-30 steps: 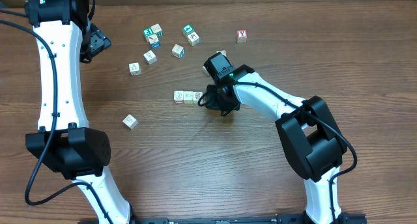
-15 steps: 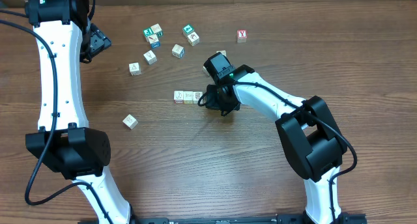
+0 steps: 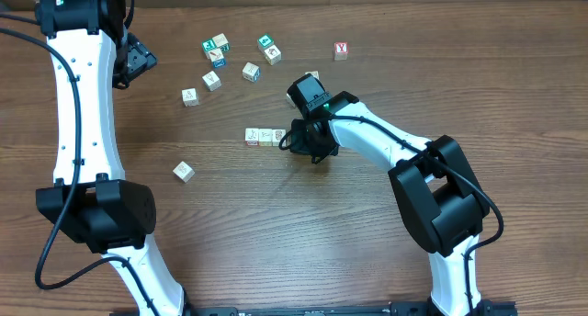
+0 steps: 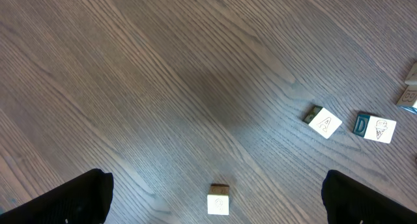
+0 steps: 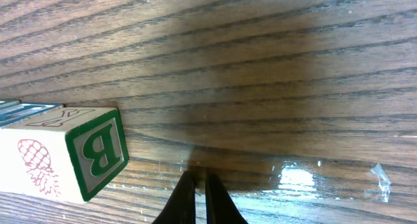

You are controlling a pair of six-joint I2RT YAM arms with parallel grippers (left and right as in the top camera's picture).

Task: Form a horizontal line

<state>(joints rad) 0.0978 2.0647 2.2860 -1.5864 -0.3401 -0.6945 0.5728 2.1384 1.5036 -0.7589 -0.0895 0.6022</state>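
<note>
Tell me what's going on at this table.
The right gripper is down at the tabletop, shut on nothing, just beside the green-trimmed B cube at the right end of a three-cube row. The left gripper hangs open far off to the back-left. Other cubes lie scattered.

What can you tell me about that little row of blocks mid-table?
The row of blocks is three pale wooden cubes lying edge to edge in a straight line on the wooden table. One end cube has red trim; the other end cube shows a red pineapple and a green-framed B. The closed right pincer stands just beside it, apart.
</note>
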